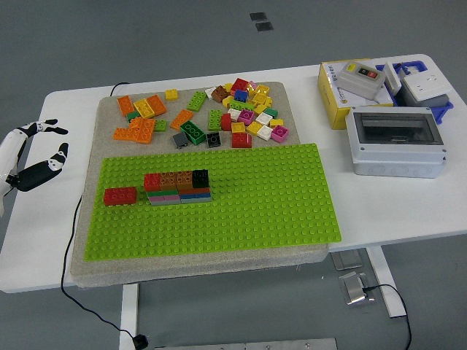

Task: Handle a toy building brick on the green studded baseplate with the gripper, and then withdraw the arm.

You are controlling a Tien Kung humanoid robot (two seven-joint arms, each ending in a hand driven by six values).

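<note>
A red rectangular toy brick sits studded onto the left part of the flat green studded baseplate, just left of a short stacked row of red, brown and black bricks. Behind the baseplate, a loose heap of mixed coloured bricks lies on the grey mat. The left hand hovers at the white table's left edge, well apart from the bricks, fingers spread and holding nothing.

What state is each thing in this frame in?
Left robot hand: open, holding nothing, over the table's left edge.
Green baseplate: flat on the grey mat.
Red brick: seated on the baseplate, alone, left of the stack.
Brick stack: layered, on the baseplate.
Loose bricks: scattered on the mat behind the baseplate.
Grey enclosure: lid closed.
</note>
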